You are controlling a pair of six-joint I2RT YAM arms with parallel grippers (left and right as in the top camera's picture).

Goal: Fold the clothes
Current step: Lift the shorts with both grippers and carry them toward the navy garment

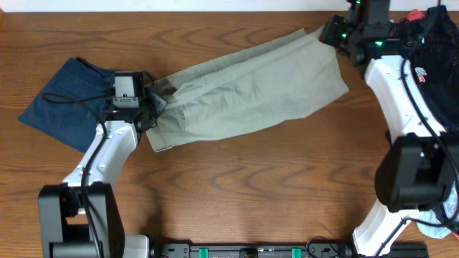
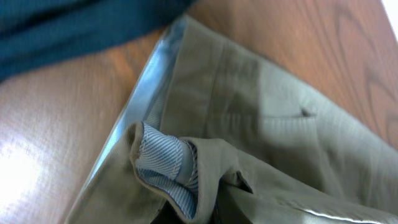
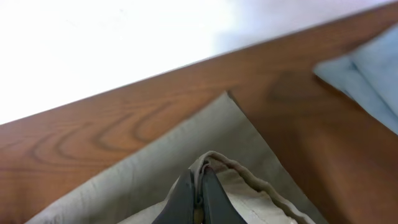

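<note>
- The khaki shorts (image 1: 251, 93), soft creased cotton, lie slantwise across the wood-grain worktop (image 1: 244, 193), waistband to the left, striped pale lining (image 2: 165, 165) showing.
- Bare wood lies in front; a navy cloth (image 1: 64, 97) sits just beside the waistband.
- The right tool (image 3: 199, 198), at the far edge, is clamped on the hem; the left tool (image 1: 153, 102) sits at the waistband, and I cannot tell its grip.

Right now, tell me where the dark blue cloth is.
In the overhead view the dark blue cloth lies on the left, beside the left gripper and the waistband end of the shorts.
</note>
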